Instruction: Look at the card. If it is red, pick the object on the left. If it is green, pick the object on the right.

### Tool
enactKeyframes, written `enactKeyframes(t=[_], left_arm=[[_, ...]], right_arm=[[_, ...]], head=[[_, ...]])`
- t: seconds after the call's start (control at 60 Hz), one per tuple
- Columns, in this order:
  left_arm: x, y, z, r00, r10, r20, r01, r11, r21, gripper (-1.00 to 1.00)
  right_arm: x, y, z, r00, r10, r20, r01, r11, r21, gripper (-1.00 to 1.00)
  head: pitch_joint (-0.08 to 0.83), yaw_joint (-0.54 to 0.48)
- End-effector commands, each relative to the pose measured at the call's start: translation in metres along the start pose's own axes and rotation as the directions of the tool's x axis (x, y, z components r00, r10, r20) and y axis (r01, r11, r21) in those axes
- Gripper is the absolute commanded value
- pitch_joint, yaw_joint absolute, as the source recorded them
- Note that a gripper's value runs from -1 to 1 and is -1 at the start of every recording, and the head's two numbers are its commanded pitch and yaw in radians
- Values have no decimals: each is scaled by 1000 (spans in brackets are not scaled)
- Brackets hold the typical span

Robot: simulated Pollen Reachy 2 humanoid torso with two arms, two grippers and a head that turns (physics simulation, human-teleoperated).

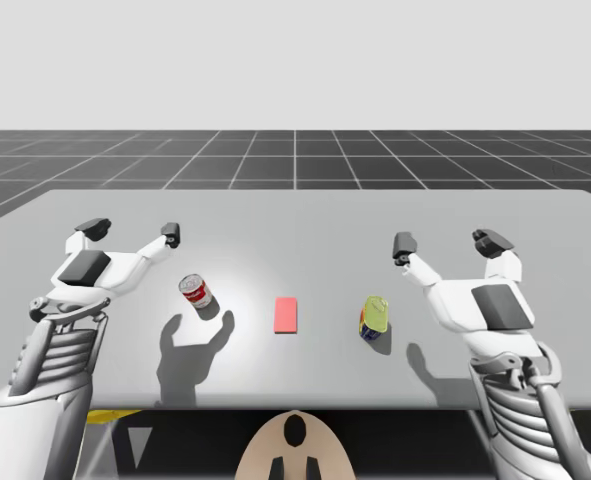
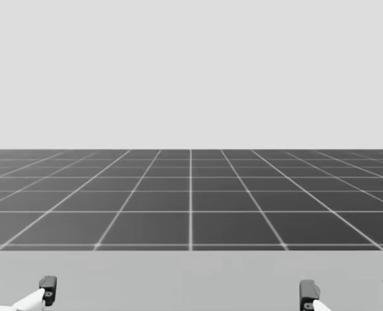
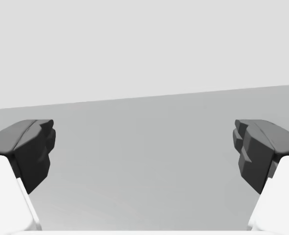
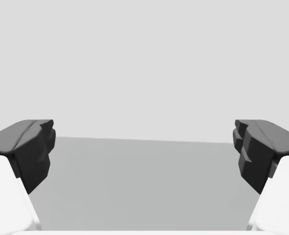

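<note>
**Inspector:** Card, colour and position?

**Recorder:** A flat rectangular red card [image 1: 286, 314] lies on the grey table [image 1: 295, 215], in the near middle, between two containers and touching neither.

**Inspector:** The containers?

**Recorder:** A red-and-white cylindrical can [image 1: 195, 291] sits left of the card. A yellow container with a blue lower part [image 1: 375, 318] sits right of the card. I cannot tell whether either one stands fully upright.

**Inspector:** Left gripper?

**Recorder:** The left gripper [image 1: 132, 232] is above the table, far-left of the red-and-white can and apart from it. Its dark fingers are spread wide. In the left wrist view, bare tabletop lies ahead between them.

**Inspector:** Right gripper?

**Recorder:** The right gripper [image 1: 448, 243] is far-right of the yellow container, with no contact. Its fingers are also spread wide apart, and the right wrist view confirms this, with bare grey surface ahead.

**Inspector:** Head view?

**Recorder:** It takes in the table's far edge and the dark gridded floor [image 2: 191, 201] beyond.
</note>
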Motion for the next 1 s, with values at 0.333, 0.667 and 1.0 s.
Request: enactKeyframes(t=[0.333, 0.667, 1.0], left_arm=[[2, 0, 1, 1000, -4, 4, 4, 1000, 1, -1000], [2, 1, 1, 1000, -20, -2, 20, 1000, -5, -1000], [2, 0, 1, 1000, -29, -7, 29, 1000, -8, -1000]], right_arm=[[3, 3, 2, 1000, 11, 11, -11, 1000, -2, -1000], [2, 4, 1, 1000, 19, 6, -19, 1000, -3, -1000], [-1, 5, 1, 1000, 28, -2, -28, 1000, 2, -1000]], head=[[236, -2], [499, 11], [675, 73]])
